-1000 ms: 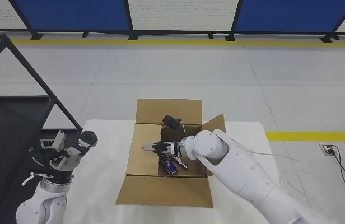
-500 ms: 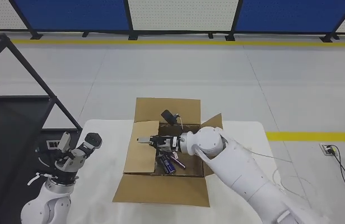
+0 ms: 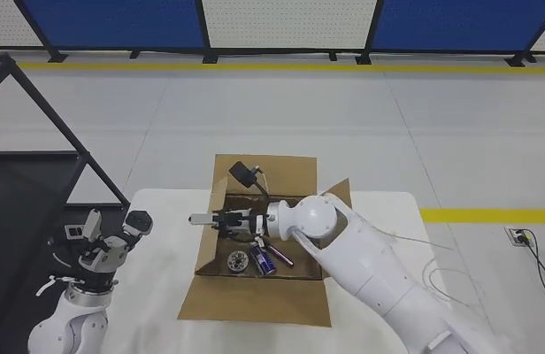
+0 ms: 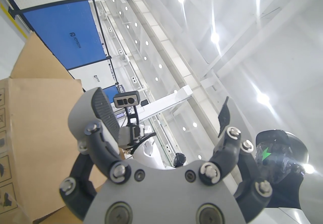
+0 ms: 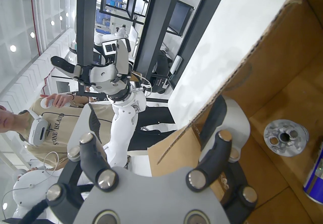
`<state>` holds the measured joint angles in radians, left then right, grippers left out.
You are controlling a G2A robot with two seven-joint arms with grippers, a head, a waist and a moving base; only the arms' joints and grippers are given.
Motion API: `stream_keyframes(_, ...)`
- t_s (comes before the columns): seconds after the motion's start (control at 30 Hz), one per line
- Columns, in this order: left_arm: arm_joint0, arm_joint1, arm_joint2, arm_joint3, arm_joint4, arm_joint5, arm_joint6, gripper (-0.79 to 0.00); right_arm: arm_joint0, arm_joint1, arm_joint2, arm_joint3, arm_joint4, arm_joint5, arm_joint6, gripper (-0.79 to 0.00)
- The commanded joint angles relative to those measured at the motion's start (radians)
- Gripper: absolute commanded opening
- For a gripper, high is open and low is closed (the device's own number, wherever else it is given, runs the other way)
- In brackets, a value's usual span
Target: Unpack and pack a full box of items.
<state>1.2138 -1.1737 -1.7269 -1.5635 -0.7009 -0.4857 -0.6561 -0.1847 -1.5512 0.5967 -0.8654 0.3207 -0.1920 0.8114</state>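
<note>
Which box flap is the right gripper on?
The side flap facing the left gripper: its edge sits inside the right gripper; far flap, near flap and opposite flap sit apart.

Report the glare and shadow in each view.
Top view: even light, no glare on the white table. Left wrist view: ceiling lamps flare into streaks beyond the left end effector. Right wrist view: the metal disc glints inside the shaded cardboard box.
</note>
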Motion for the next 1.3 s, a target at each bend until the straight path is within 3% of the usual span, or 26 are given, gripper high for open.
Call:
stream_keyframes(0.0, 0.021, 0.001, -0.016, -0.009, -0.004, -0.011, 0.007, 0.000, 0.006, -0.013, -0.012, -0.012, -0.016, -0.001, -0.020, 0.000)
stream_keyframes(0.37, 0.155, -0.006, -0.115, -0.087, -0.074, -0.100, 0.116, 0.000, 0.045, -0.123, -0.098, 0.050, -0.049, 0.006, -0.153, 0.000)
stream_keyframes(0.5, 0.182, -0.007, -0.130, -0.100, -0.096, -0.083, 0.127, 0.000, 0.067, -0.166, -0.121, 0.115, -0.039, 0.011, -0.134, 0.000)
stream_keyframes(0.93, 0.182, -0.007, -0.130, -0.100, -0.096, -0.078, 0.131, 0.000, 0.050, -0.166, -0.119, 0.108, -0.035, 0.012, -0.141, 0.000)
stream_keyframes(1.17, 0.166, -0.007, -0.134, -0.094, -0.051, 0.022, 0.217, 0.000, 0.014, -0.199, -0.128, 0.105, -0.055, 0.067, -0.190, 0.000)
stream_keyframes(1.27, 0.177, -0.005, -0.140, -0.100, -0.048, 0.069, 0.204, 0.000, 0.018, -0.221, -0.136, 0.137, -0.065, 0.084, -0.201, 0.000)
